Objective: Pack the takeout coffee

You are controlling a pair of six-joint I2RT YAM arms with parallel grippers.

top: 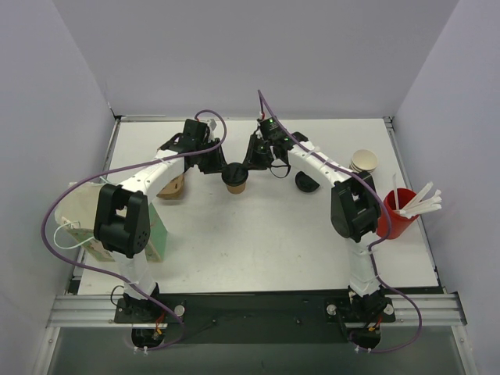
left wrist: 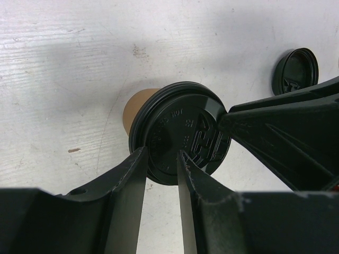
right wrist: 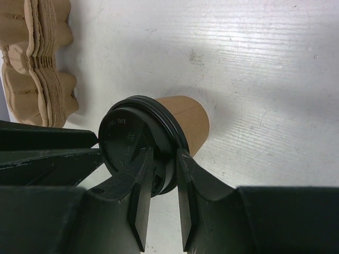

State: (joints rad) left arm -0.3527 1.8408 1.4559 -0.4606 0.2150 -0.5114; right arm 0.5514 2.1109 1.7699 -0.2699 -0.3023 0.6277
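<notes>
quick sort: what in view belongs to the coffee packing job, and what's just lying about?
Job: takeout coffee, lid on; left tool and right tool, both astride its lid rim; pulp carrier stack, likely where it goes; open cream-and-green paper bag, far left, likely for packing too.
Lying about: spare black lid; stacked paper cups; red cup of white sticks.

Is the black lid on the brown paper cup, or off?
On: the round black plastic lid caps the brown kraft-paper cup, seen in both wrist views.
</notes>
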